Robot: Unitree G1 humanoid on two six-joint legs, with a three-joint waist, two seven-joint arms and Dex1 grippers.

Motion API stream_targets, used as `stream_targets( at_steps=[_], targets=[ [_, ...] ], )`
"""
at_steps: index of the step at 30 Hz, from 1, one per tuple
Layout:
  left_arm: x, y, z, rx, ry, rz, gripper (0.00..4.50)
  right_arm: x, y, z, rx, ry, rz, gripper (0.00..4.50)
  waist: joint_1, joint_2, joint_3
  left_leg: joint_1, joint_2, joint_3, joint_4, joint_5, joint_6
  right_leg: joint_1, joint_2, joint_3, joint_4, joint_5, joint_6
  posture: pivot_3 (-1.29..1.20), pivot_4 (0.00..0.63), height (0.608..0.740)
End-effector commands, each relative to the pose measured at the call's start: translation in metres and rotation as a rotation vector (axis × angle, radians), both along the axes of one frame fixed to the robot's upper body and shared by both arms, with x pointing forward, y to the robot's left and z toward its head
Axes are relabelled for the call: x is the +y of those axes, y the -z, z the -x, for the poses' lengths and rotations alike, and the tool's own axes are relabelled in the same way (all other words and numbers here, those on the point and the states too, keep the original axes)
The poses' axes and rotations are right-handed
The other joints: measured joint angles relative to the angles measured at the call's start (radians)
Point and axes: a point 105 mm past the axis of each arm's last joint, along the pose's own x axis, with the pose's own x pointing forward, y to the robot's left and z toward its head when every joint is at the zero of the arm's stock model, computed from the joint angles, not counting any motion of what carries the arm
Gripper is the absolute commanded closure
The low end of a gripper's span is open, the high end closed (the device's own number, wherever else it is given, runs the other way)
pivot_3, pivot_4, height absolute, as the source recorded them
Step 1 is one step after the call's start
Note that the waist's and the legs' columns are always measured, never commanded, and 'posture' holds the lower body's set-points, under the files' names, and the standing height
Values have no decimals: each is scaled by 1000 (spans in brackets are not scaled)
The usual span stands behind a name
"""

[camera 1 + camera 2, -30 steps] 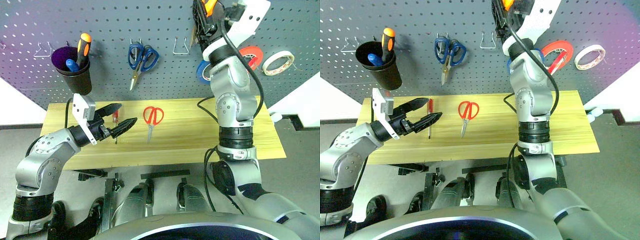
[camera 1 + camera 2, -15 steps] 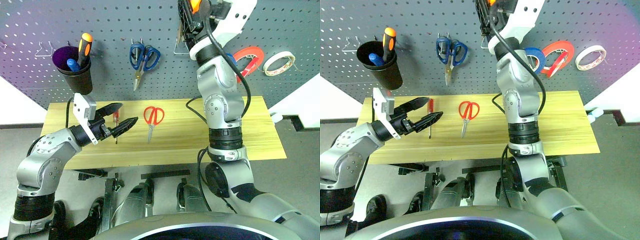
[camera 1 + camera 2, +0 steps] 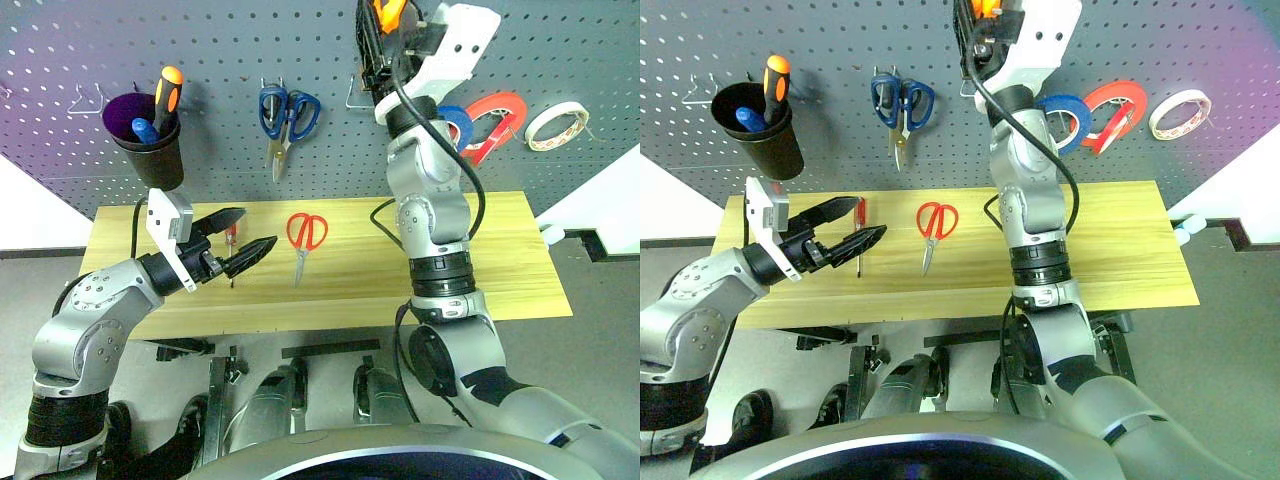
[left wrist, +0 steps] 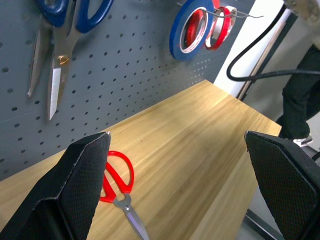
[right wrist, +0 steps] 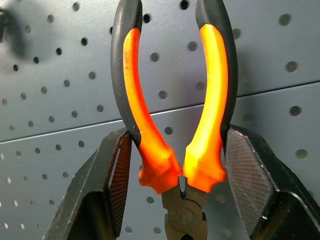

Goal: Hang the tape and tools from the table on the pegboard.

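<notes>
High against the pegboard (image 3: 220, 40), my right gripper (image 5: 177, 150) is shut on the pliers (image 5: 142, 125), its fingers pressing both orange-and-black handles from outside. A wire hook (image 3: 356, 96) sits just beside it. On the table (image 3: 520, 265) lie the red-handled scissors (image 3: 306, 233) and the small red-handled screwdriver (image 3: 861, 212). My left gripper (image 3: 256, 227) hovers open and empty over the table's left part, right above the screwdriver. The red tape (image 3: 510, 100) hangs on the pegboard next to a blue roll (image 4: 173, 32).
Blue-handled scissors (image 3: 286, 113) hang at the board's middle. A black cup (image 3: 150, 140) with an orange-and-black screwdriver hangs at the left. A white roll (image 3: 556, 122) hangs far right. A person's leg (image 4: 300, 95) shows past the table's right end.
My right arm has carried the pliers leftward along the pegboard, uncovering the blue roll. The left arm has stayed put.
</notes>
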Motion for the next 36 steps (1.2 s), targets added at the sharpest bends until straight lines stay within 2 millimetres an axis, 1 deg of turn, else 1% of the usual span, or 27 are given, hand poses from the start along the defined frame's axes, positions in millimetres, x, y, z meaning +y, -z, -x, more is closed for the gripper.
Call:
stream_targets(
  at_steps=[1,7,12,20,23,30,32,34,36],
  targets=[
    [-1,-9,6,-34,6,-5,0,9,-18,15,-123,-1,15,2025,1,0,0,0,0,0,0,0,0,0,0,0,0,0,0,6,237,723],
    [0,-9,8,-29,3,-7,0,11,-15,14,-147,-3,25,2025,2,0,0,0,0,0,0,0,0,0,0,0,0,0,0,14,238,723],
    [0,-9,9,-24,2,-10,0,16,-11,14,-181,21,74,2025,2,0,0,0,0,0,0,0,-1,0,0,0,0,0,0,16,242,723],
    [1,-10,11,-17,4,-14,0,11,-4,4,-180,50,99,2025,3,0,0,1,0,0,0,0,-1,0,0,0,0,0,0,17,250,723],
    [1,-9,11,-14,1,-14,0,10,2,-2,-167,65,111,2025,2,0,0,1,0,0,0,0,-1,0,0,0,0,0,0,19,255,723],
    [0,-9,12,-9,0,-13,0,4,2,-9,-175,105,148,2025,2,0,0,1,0,0,0,0,-1,0,0,0,0,0,0,21,260,723],
    [0,-9,12,-9,-1,-10,0,1,5,-12,-165,121,157,2025,2,0,0,1,0,0,0,0,-1,0,0,0,0,0,0,22,262,723],
    [0,-10,13,-9,0,-11,0,-2,9,-16,-165,180,206,2025,3,0,0,1,0,0,0,0,-1,0,0,0,0,0,0,24,267,723],
    [0,-10,13,-8,0,-12,0,-4,13,-19,-147,181,198,2025,4,0,0,1,0,0,0,0,-1,-1,0,0,0,0,0,24,269,723]
  ],
)
